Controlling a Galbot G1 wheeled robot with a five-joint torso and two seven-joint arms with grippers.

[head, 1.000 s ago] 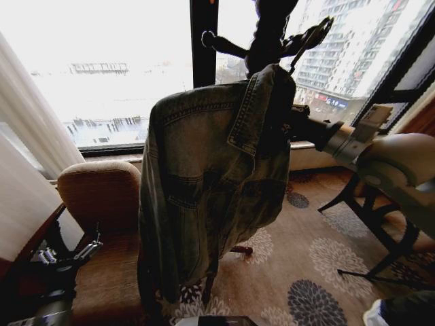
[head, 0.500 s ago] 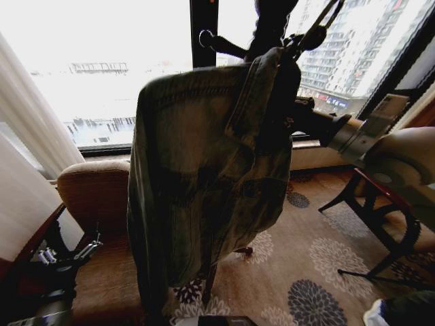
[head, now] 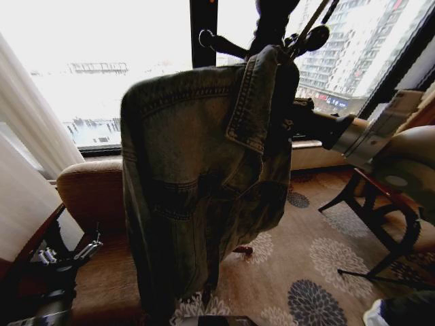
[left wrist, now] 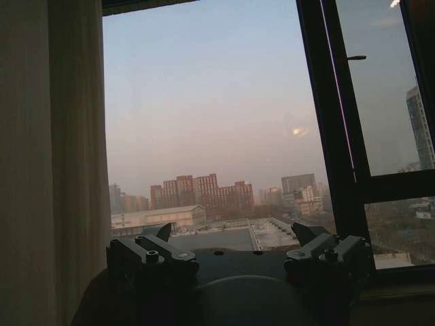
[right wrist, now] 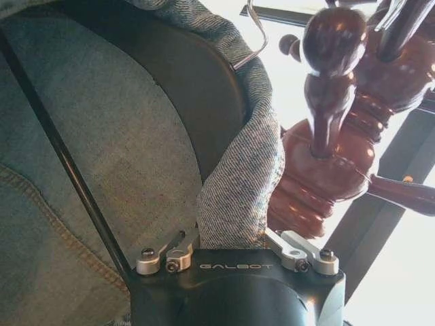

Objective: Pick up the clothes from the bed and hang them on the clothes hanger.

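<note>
The faded light-blue denim jacket (head: pixel 197 190) had swung left; my right end effector (right wrist: pixel 234 246) gripped its collar beside the dark wooden coat stand (right wrist: pixel 333 136). Hooking on came next.

Tan armchair (head: pixel 95 193) by window (head: pixel 102 75); floral carpet (head: pixel 319 265); reddish wooden coat stand (right wrist: pixel 333 136).

the head camera looks down at the jacket (head: pixel 204 183); the right wrist camera sits very close to it, maybe touching.

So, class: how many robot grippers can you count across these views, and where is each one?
2. The right gripper is up at the wooden coat stand, shut on the denim jacket on its hanger. The left gripper is open, low beside the armchair, facing the window.
</note>
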